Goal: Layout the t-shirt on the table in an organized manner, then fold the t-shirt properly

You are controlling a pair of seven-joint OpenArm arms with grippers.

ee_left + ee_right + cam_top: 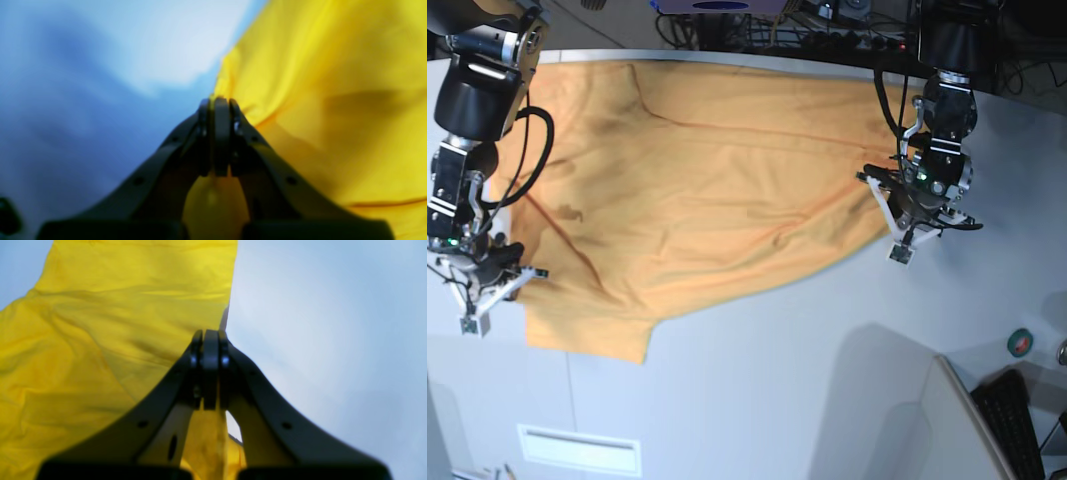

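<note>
The shirt [697, 190] lies spread across the far half of the table [807, 350], wrinkled, one sleeve pointing toward the near edge. The left gripper [215, 110] is clamped tight on the shirt's edge, fabric bunched between the jaws. The right gripper [208, 340] is likewise closed, pinching the opposite edge of the cloth. The left wrist view is blurred.

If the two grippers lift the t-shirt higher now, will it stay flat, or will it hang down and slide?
The t-shirt would probably sag between the left gripper and the right gripper, since the cloth already shows soft creases. It looks thin and light, so lifting should be easy. On the smooth table it may slide rather than stay in place.
</note>
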